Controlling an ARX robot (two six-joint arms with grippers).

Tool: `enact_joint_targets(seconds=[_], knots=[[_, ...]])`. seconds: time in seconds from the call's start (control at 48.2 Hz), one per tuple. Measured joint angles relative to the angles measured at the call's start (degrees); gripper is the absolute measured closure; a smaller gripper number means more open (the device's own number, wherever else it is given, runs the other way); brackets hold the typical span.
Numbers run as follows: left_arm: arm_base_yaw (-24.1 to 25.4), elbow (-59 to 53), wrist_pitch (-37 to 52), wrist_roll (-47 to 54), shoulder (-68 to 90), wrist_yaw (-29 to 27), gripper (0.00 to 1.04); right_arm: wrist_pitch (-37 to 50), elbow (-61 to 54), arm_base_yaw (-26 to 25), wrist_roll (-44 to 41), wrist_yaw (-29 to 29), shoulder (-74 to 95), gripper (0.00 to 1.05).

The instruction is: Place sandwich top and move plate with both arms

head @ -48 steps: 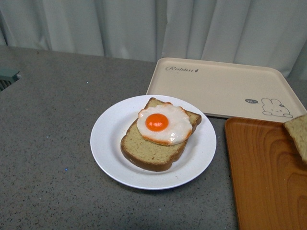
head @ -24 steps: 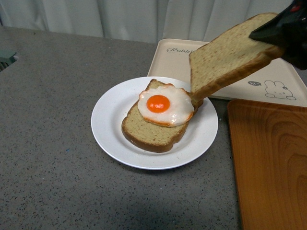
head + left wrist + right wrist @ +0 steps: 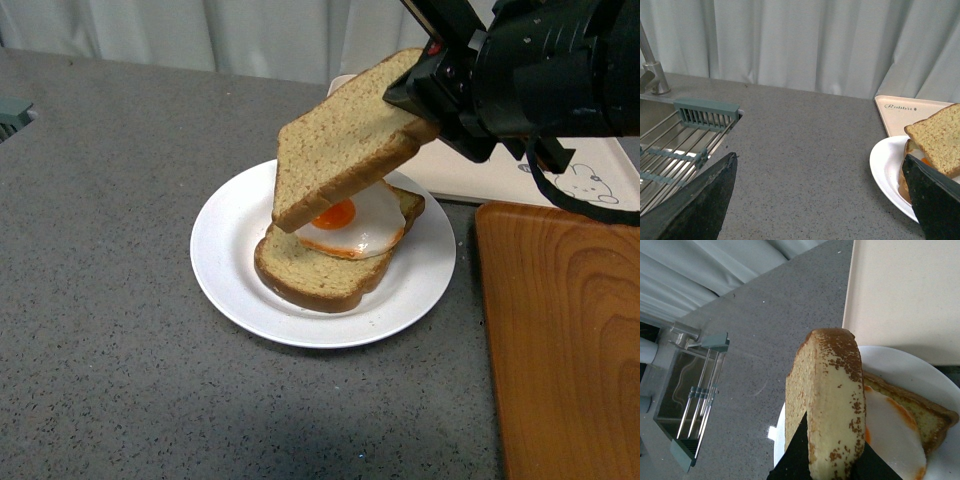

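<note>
- Tan top point(image 3: 345, 135), clamped in the right gripper point(image 3: 415, 108), now tilts over the egg point(image 3: 368, 225) on the plate point(image 3: 230, 270) (earlier it hung nearer the tray point(image 3: 465, 178)).
- Only the left wrist view shows the left gripper point(image 3: 819, 157), spread apart.

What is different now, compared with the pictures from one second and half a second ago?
The right tool took the sandwich top from the orange tray, lifted it and carried it leftward. It now hangs tilted over the fried egg. The plate, the egg and the lower slice stayed where they were.
</note>
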Motion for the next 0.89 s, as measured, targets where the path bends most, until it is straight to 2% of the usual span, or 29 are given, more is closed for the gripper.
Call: enact_joint_targets(seconds=[0.581,0.747,0.851,0.892], knots=[[0.0,0.0,0.0,0.0,0.0,0.0,0.06,-1.51,-2.25,0.22,-2.8,2.29,4.37,1.0],[0.0,0.0,0.0,0.0,0.0,0.0,0.06,-2.4,-2.25,-0.33,-3.67,2.91,4.72,0.63],[0.0,0.0,0.0,0.0,0.0,0.0,0.06,-2.89,-2.25,-0.92,-4.35,3.41,4.72,0.47],[0.0,0.0,0.0,0.0,0.0,0.0,0.06,-3.21,-2.25,-1.46,-4.74,3.91,4.72,0.36]])
